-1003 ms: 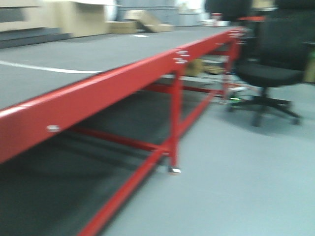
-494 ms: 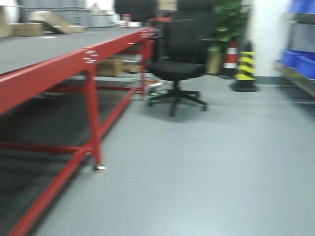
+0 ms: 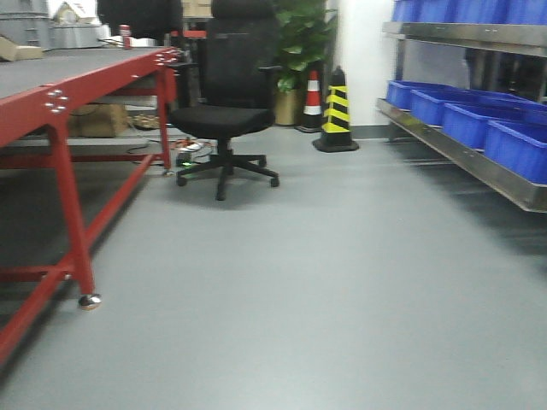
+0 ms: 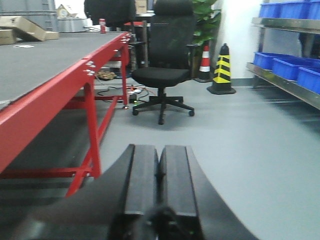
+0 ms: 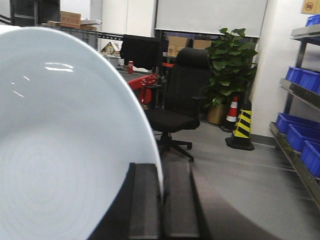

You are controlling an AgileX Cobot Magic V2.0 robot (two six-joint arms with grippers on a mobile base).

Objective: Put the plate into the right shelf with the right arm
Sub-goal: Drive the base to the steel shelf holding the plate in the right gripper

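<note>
The right end effector (image 5: 161,200) gripped the glossy white round plate (image 5: 65,150) by its rim; the left end effector (image 4: 159,180) was clenched on nothing.

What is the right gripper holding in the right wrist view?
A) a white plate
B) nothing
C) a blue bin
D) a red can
A: the rim of the plate, white and glossy, is pinched between the two fingers of the right gripper.
</note>
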